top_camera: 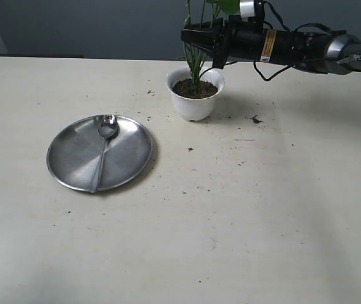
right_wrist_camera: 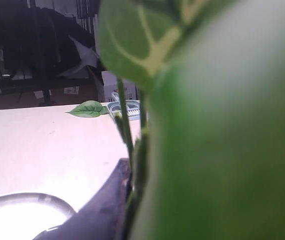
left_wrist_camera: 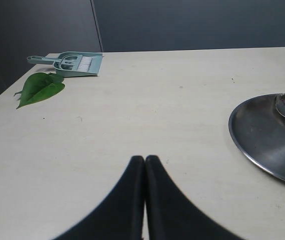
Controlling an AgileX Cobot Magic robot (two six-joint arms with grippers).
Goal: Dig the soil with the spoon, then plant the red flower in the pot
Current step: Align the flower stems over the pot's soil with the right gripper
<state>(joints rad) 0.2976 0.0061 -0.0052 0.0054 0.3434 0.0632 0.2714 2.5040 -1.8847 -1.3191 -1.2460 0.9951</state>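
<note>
The white pot stands at the back of the table with dark soil in it. The red flower's green stems rise upright from the soil; its petals are out of view above the frame. My right gripper is shut on the stems above the pot. Up close, the stems run beside one dark finger, and a blurred leaf hides the rest. The spoon lies on the round steel plate. My left gripper is shut on nothing, left of the plate.
Dark soil crumbs dot the table right of the pot. A grey-green dustpan with a brush and a loose green leaf lie at the far left corner of the table.
</note>
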